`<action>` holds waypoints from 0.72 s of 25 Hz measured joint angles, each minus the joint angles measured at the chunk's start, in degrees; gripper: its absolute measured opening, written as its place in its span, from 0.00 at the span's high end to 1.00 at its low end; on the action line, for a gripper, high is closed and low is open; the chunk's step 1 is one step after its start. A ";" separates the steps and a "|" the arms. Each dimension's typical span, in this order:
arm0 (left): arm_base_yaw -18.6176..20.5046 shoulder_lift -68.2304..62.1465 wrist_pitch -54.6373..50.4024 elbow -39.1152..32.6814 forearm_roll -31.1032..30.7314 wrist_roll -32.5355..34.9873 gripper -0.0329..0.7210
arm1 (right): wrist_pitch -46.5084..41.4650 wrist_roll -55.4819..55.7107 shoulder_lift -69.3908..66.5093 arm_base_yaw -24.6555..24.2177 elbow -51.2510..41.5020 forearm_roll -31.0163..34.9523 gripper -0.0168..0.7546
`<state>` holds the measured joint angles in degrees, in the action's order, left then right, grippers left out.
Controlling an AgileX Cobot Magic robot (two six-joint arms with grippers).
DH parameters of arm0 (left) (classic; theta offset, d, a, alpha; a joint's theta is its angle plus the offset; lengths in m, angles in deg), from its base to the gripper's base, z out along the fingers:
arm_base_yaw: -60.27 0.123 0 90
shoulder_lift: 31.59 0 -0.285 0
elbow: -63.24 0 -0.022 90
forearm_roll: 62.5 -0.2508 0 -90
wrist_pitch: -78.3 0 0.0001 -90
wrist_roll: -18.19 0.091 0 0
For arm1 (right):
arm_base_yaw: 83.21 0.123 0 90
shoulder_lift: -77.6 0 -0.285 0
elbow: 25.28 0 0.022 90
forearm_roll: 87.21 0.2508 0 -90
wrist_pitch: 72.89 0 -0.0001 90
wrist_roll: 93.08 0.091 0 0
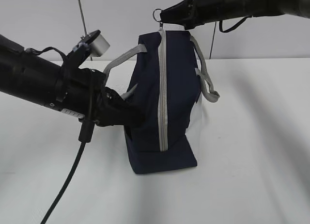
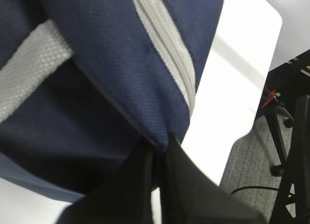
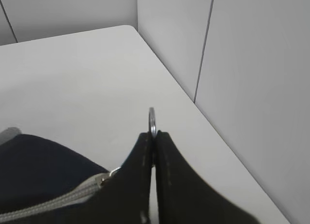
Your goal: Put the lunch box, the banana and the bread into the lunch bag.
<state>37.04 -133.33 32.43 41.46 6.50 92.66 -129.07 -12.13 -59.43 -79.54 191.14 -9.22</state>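
The navy lunch bag [image 1: 177,88] stands on end on the white table [image 1: 252,146], and its grey zipper [image 1: 162,93] runs vertically and looks closed. My left gripper [image 1: 138,118] is shut on a fold of the bag's fabric [image 2: 164,132] on its left side, beside the zipper [image 2: 169,59] and a grey strap [image 2: 29,73]. Above the bag's top, my right gripper [image 1: 163,14] is shut on the zipper's metal pull ring [image 3: 152,118], which sticks out past the fingertips [image 3: 145,141]. The lunch box, banana and bread are out of view.
Grey strap handles [image 1: 206,76] hang off the bag's sides. The table's corner [image 3: 131,30] lies just beyond the bag, close to wall panels. Past the table edge are carpet and a chair base [image 2: 283,151]. The left arm's cable [image 1: 68,180] trails over the front left.
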 joint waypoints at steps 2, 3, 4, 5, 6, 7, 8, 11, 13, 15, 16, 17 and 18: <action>0.00 0.05 -0.27 -0.26 0.00 -0.05 0.95 | -0.10 0.70 -1.39 0.00 1.27 0.00 0.98; 0.00 0.05 -0.39 -0.26 0.00 -0.14 0.95 | -0.10 1.08 -1.89 0.00 1.54 0.09 0.98; 0.00 0.05 -0.54 -0.30 -0.06 -0.14 0.95 | -0.10 1.37 -2.39 0.00 1.64 0.35 0.98; 0.00 0.05 -0.63 -0.30 -0.06 -0.14 0.95 | -0.10 1.62 -2.65 -0.02 1.67 0.89 0.98; 0.00 0.05 -0.67 -0.30 -0.06 -0.14 0.95 | -0.10 1.76 -2.76 -0.12 1.77 1.21 0.98; 0.00 0.05 -0.81 -0.30 0.04 -0.14 0.95 | -0.38 1.87 -2.77 -0.23 1.77 1.47 0.98; 0.00 0.05 -0.85 -0.30 0.23 -0.14 0.95 | -0.81 1.90 -2.87 -0.23 1.77 1.61 0.98; 0.06 0.05 -1.40 -0.77 2.65 -0.57 0.94 | -2.19 1.90 -2.86 -0.32 1.77 2.12 0.98; 0.55 0.17 -1.80 -0.82 4.43 -0.75 0.87 | -3.40 1.90 -2.86 -0.45 1.79 2.24 0.98; 1.56 0.87 -2.45 -0.84 6.03 -1.16 0.72 | -4.87 1.90 -2.86 -0.48 1.89 2.24 0.98; 2.34 1.36 -2.64 -0.89 6.61 -1.59 0.62 | -5.67 1.90 -2.86 -0.58 1.89 2.24 0.98; 3.11 1.89 -2.84 -0.95 7.06 -2.24 0.54 | -6.31 1.90 -2.86 -0.58 1.89 2.24 0.98; 4.19 2.79 -2.91 -0.95 7.60 -3.43 0.46 | -7.08 1.90 -2.89 -0.58 1.89 2.24 0.98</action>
<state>41.22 -130.54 29.52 40.51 14.10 89.23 -136.15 -10.23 -62.32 -80.12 193.02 -6.99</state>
